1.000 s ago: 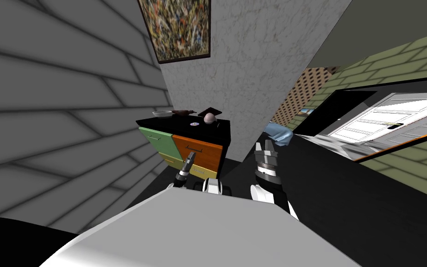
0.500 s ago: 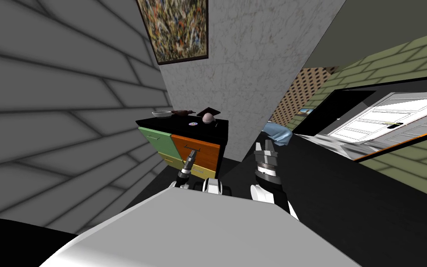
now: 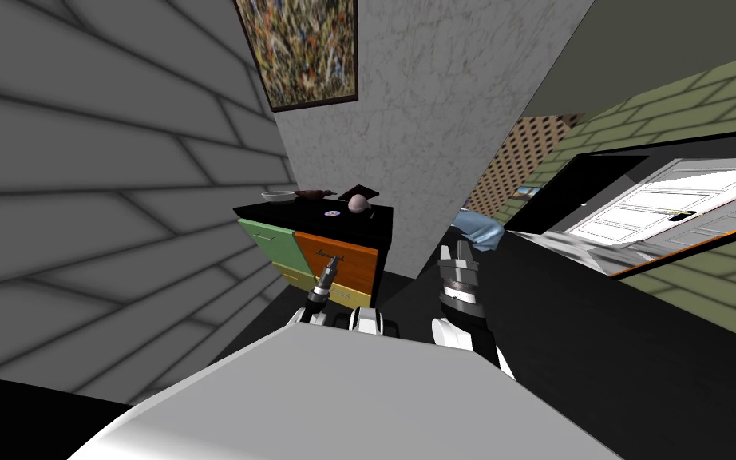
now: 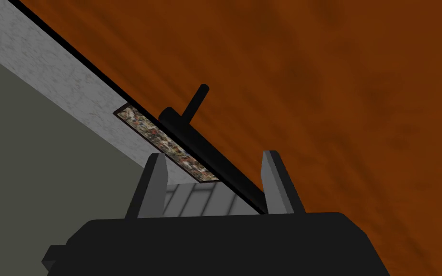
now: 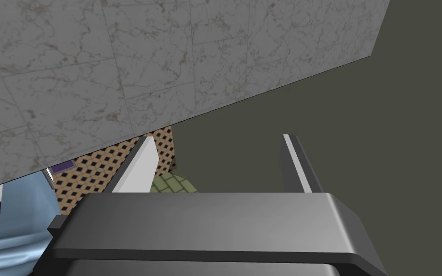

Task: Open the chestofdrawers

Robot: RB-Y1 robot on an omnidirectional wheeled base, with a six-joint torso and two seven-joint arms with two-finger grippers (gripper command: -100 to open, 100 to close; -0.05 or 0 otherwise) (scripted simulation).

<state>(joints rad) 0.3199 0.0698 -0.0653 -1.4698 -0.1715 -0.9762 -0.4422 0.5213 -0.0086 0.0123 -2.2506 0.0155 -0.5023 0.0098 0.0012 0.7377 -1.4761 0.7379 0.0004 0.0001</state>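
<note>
Chest of drawers (image 3: 385,239): against marbled wall, orange drawer (image 3: 356,263) flush.
Left gripper (image 4: 215,184): advanced since earlier; fingers spread astride orange drawer's dark handle (image 4: 201,145), unclamped.
Right gripper (image 5: 217,165): spread, empty, right of chest of drawers.

Flat, even light with no glare or cast shadows; all sharp, though the grey tiled wall (image 3: 79,200) bows and splays toward the corners.

The right gripper (image 5: 217,139) spreads its fingers (image 5: 137,168) wide. A pale blue draped shape (image 5: 21,215) shows beside its body.
</note>
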